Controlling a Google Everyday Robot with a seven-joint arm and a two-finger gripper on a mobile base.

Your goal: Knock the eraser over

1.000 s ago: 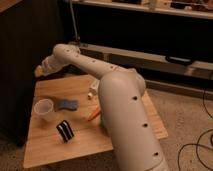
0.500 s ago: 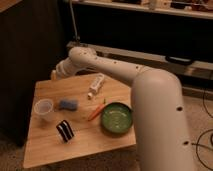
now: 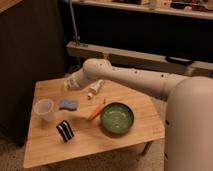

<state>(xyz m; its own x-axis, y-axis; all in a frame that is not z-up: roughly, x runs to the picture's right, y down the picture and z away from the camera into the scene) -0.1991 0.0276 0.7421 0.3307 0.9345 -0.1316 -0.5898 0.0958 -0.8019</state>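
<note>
The eraser (image 3: 64, 131), a small black block with a white stripe, stands on the wooden table (image 3: 50, 152) at the front left. My gripper (image 3: 68, 84) is at the end of the white arm, above the table's back left part, well behind the eraser and apart from it.
A clear cup (image 3: 44, 110) stands left of the eraser. A flat blue pad (image 3: 68, 104) lies behind it. An orange carrot (image 3: 97, 111), a green bowl (image 3: 117, 117) and a white bottle (image 3: 95, 88) lie to the right. A dark cabinet stands at the left.
The arm has swung right and forward over the table, and the gripper now hangs over the table's back left part. The view has not shifted.
</note>
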